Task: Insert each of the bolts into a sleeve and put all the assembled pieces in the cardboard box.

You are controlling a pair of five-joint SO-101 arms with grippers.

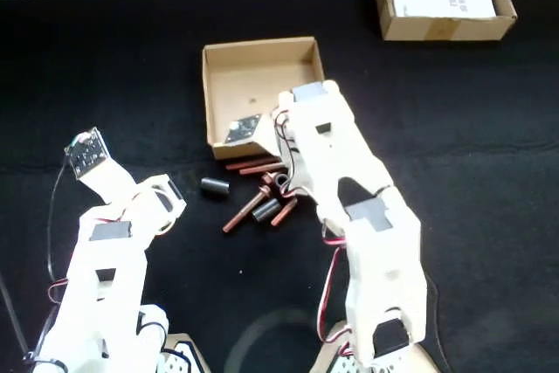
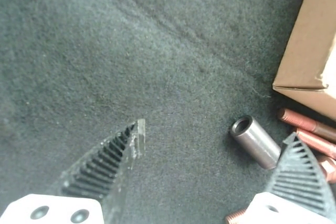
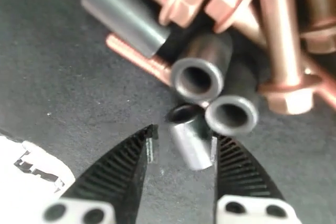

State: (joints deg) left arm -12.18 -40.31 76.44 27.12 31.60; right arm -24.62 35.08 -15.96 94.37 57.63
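While between the right tool's (image 3: 182, 138) parted jaws, a glossy hollow sleeve (image 3: 191, 148)

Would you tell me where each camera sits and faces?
High: fixed overhead, looking down on left arm, right arm, box, bolts, sleeves.
Left wrist: on left arm, facing cloth and lone sleeve; open left gripper shows.
Right wrist: on right arm, over the pile; right gripper straddles a sleeve.
Shared: high and left wrist show lone sleeve, box.
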